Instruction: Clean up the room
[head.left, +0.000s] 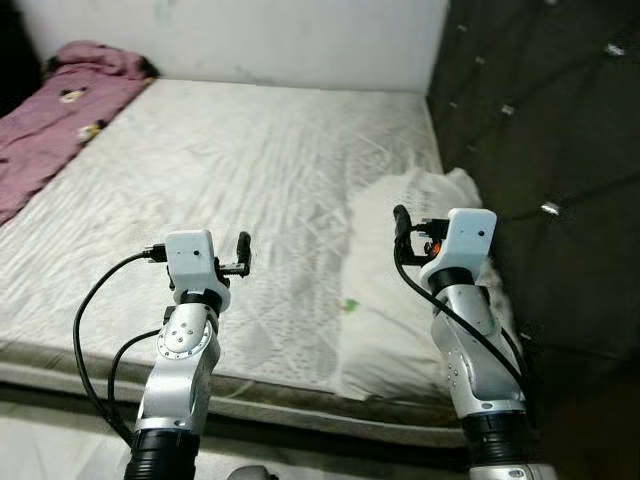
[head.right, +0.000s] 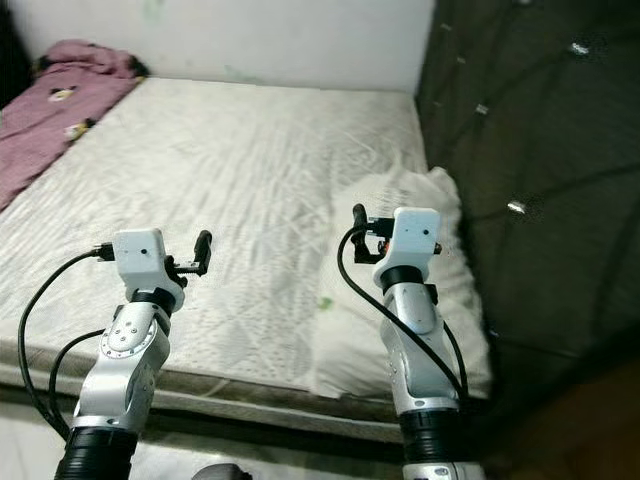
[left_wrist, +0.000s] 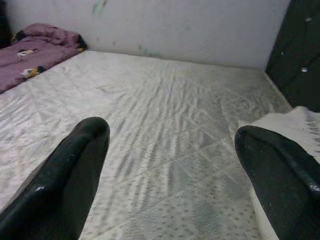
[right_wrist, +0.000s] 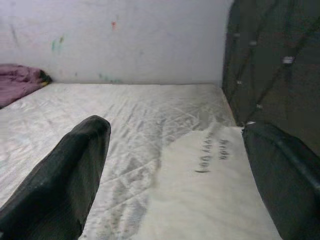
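Observation:
A white quilted mattress (head.left: 230, 170) lies before me. A crumpled pink blanket (head.left: 50, 120) sits at its far left corner. At the right side a white pillow (head.left: 410, 290) lies against the dark headboard, and a small green scrap (head.left: 350, 305) rests by the pillow's left edge. My left gripper (left_wrist: 172, 132) is held up over the mattress's near edge, open and holding nothing; one black finger (head.left: 243, 243) shows beside its wrist housing. My right gripper (right_wrist: 177, 125) hovers over the pillow, also open and holding nothing, with one finger (head.left: 401, 216) in sight.
A dark tufted headboard (head.left: 550, 120) runs along the right side of the bed. A white wall (head.left: 250, 40) with small paint marks stands behind it. The mattress's near edge (head.left: 300, 400) is just below my arms, with pale floor (head.left: 40, 440) at the lower left.

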